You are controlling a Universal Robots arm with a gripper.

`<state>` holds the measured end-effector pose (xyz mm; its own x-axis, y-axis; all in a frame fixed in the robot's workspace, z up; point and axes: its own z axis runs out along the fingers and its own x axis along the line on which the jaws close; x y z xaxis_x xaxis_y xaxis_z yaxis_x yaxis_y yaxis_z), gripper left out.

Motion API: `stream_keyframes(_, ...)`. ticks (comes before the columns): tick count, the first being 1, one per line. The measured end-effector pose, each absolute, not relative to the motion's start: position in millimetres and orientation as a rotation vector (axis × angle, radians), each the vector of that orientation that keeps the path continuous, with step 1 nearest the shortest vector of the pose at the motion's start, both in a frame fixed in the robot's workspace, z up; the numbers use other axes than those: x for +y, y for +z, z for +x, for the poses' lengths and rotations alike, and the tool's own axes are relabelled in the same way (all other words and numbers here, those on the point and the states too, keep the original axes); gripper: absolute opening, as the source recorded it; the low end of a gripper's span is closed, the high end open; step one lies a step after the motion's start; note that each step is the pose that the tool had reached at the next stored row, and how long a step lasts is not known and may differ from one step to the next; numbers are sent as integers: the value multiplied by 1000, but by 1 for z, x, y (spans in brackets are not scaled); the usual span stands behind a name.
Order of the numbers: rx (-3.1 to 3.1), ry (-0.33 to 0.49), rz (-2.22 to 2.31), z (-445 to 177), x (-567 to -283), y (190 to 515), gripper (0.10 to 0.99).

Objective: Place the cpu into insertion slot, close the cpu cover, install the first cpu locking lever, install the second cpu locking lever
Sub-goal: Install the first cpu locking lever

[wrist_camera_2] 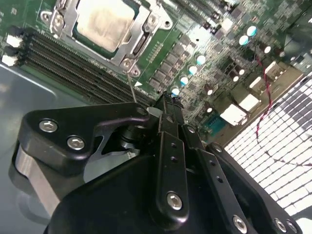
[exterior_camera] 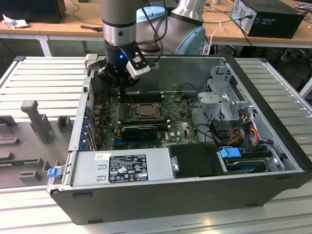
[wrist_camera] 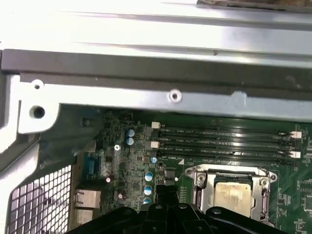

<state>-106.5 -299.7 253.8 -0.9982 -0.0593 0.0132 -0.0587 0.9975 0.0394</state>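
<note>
the pincer [wrist_camera_2: 168, 105], jaws together and empty, hangs just beside the socket [wrist_camera_2: 141, 41] where we see the chip [wrist_camera_2: 105, 19] seated under its cover [wrist_camera_2: 70, 19]; we judge the thin stiff lever [wrist_camera_2: 132, 87] springy, best hooked near its tip.

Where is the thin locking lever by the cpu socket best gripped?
Probably at the free end of the locking lever. It is a thin bare rod, anchored at the corner of the cpu cover. Come in from over the memory slots, where the gripper sits.

A printed label [exterior_camera: 127, 168] is showing on the grey power supply [exterior_camera: 122, 166]; its lettering is proving too small to make out.
</note>
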Motion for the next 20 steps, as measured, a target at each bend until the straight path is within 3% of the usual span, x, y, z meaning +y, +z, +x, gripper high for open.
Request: stream_keyframes(20, -3125, -63, 93, -94, -293, 254, 106)
